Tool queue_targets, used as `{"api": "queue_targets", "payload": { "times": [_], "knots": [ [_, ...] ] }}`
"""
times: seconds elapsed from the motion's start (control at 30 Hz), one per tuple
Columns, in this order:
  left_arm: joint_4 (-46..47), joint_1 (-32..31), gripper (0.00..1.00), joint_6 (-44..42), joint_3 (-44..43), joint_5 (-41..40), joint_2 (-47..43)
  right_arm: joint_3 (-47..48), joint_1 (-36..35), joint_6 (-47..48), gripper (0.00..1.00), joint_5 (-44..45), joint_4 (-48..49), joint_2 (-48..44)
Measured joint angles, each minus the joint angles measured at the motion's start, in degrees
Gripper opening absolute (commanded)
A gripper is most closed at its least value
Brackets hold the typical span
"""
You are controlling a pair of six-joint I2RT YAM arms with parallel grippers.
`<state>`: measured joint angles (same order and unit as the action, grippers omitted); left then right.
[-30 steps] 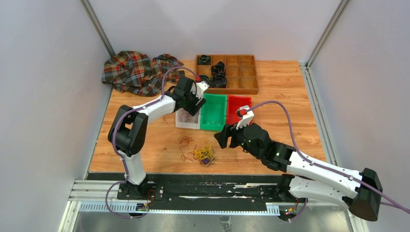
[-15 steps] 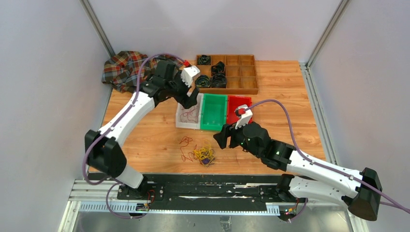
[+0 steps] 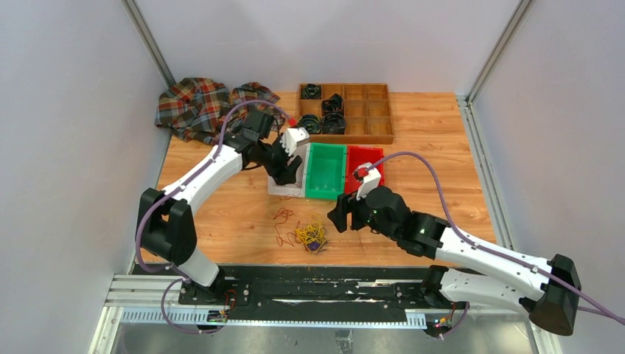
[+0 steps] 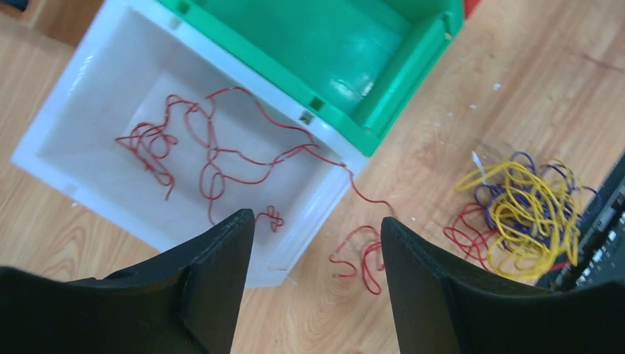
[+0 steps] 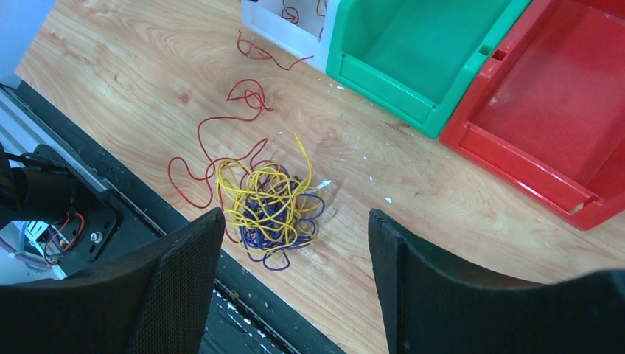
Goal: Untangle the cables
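Your left gripper (image 4: 317, 221) hangs over the near corner of the white bin (image 4: 74, 103). Its jaws are spread, with nothing between them and nothing touched. In the top view, the left gripper (image 3: 286, 171) is over that bin's near half.

Red cables (image 4: 210, 151) lie loose in the white bin, their loops spread across its floor. One red strand (image 4: 359, 193) goes out over the bin's rim by the green bin (image 4: 354, 44) corner and down to the bench (image 4: 442, 125). It lies just beside a small red loop outside the bin, but I can't tell whether the two join.

Your right gripper (image 5: 295, 214) is above the bench, looking down on the cable tangle (image 5: 273, 203). Its jaws are wide apart, it holds nothing and there is no contact. In the top view, the right gripper (image 3: 340, 212) is just to the right of the tangle (image 3: 311, 236) and apart from it.

The tangle is yellow and dark purple cables knotted together, lying on the bench near the front edge. Red loops (image 5: 214, 158) trail out of its left side toward the white bin.

The bins sit in a row: the white one touches the green, and the red bin (image 5: 560, 110) is beside the green. The green and red bins show no cables inside.

At the far side of the bench, a wooden divided tray (image 3: 368, 110) has black coiled bands (image 3: 332, 122) in its left compartments. A plaid cloth (image 3: 199, 107) is bunched at the far left corner.
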<state>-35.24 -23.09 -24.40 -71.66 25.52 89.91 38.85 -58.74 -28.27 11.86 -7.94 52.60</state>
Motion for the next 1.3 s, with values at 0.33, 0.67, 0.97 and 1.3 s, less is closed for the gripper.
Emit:
{"api": "queue_targets", "payload": {
  "times": [0.33, 0.67, 0.97, 1.3],
  "knots": [
    [-13.0, -2.0, 0.72, -17.9, -1.3, 10.3, 0.1, 1.6, 1.9, 1.2, 0.71, -1.7, -0.3, 1.7],
    [-11.4, -4.2, 0.54, -21.0, -0.2, 3.2, 2.7, 1.6, 2.8, 1.4, 0.69, -2.8, -0.4, 1.7],
    [-10.7, -4.2, 0.20, -21.7, 0.4, 1.2, 6.1, 1.6, 3.1, 1.4, 0.67, -2.9, -0.5, 0.8],
    [-12.1, -4.2, 0.01, -22.6, -5.0, -2.0, 7.9, 1.1, 4.5, 1.4, 0.65, -2.9, -0.3, -0.4]
  ]
}}
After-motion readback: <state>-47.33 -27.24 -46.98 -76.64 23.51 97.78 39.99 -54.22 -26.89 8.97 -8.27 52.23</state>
